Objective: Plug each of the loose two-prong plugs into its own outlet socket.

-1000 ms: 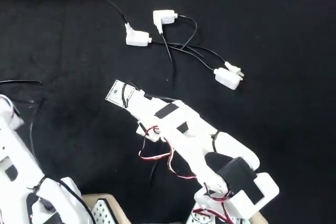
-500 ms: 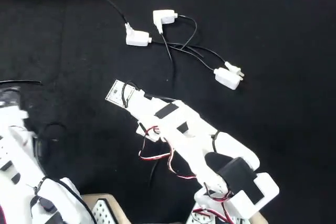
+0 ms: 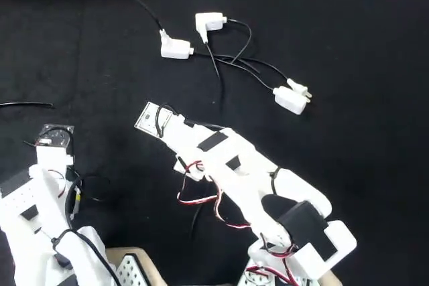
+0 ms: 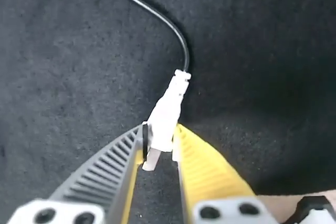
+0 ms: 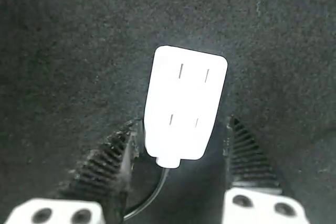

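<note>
In the left wrist view my left gripper (image 4: 159, 136) is shut on a small white two-prong plug (image 4: 168, 109); its black cord (image 4: 157, 15) trails away over the cloth. From above, that gripper (image 3: 53, 137) sits at the near left. My right gripper (image 5: 181, 125) stands open around the cord end of a white outlet block (image 5: 185, 100) with two pairs of slots, a gap on each side. In the high view that block (image 3: 147, 118) lies at the table's middle. Three more white plugs lie farther back: one (image 3: 175, 48), another (image 3: 210, 22) and a third (image 3: 290, 98).
Black cords (image 3: 234, 61) run tangled between the far plugs. Another black cord (image 3: 27, 105) lies at the left edge. A beige object (image 3: 134, 266) sits between the arm bases at the near edge. Black cloth (image 3: 362, 65) covers the table.
The left arm has swung in from the left edge towards the table's middle, its gripper now pointing almost straight down. The right arm and the outlet block have not moved.
</note>
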You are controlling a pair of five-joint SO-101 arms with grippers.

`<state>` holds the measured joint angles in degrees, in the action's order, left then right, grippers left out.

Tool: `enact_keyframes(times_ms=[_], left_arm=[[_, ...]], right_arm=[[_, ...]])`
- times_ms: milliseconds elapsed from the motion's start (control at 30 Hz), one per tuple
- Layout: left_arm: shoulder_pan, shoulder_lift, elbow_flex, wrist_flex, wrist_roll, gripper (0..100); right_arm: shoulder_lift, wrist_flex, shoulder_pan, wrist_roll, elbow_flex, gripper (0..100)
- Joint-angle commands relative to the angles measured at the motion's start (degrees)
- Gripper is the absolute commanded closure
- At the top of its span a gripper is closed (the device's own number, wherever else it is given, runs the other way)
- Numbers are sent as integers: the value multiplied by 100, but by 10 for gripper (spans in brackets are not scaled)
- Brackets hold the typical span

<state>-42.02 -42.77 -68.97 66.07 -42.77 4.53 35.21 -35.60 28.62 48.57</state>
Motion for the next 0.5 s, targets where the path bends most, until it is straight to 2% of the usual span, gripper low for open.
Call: enact_keyframes(times_ms=[0, 233, 300, 367, 467], left_arm=[[-180, 0, 233, -79, -149, 970], [-251, 0, 734, -237, -79, 971], [-277, 0, 734, -765, 369, 971], [-330, 0, 734, -1152, 1134, 971], [-435, 0, 734, -1178, 1662, 970]], right_arm=[[277, -53, -26, 35, -22, 755], [277, -53, -26, 35, -22, 755], [277, -53, -35, 35, -22, 755], [277, -53, -35, 35, -22, 755], [277, -53, -35, 35, -22, 755]])
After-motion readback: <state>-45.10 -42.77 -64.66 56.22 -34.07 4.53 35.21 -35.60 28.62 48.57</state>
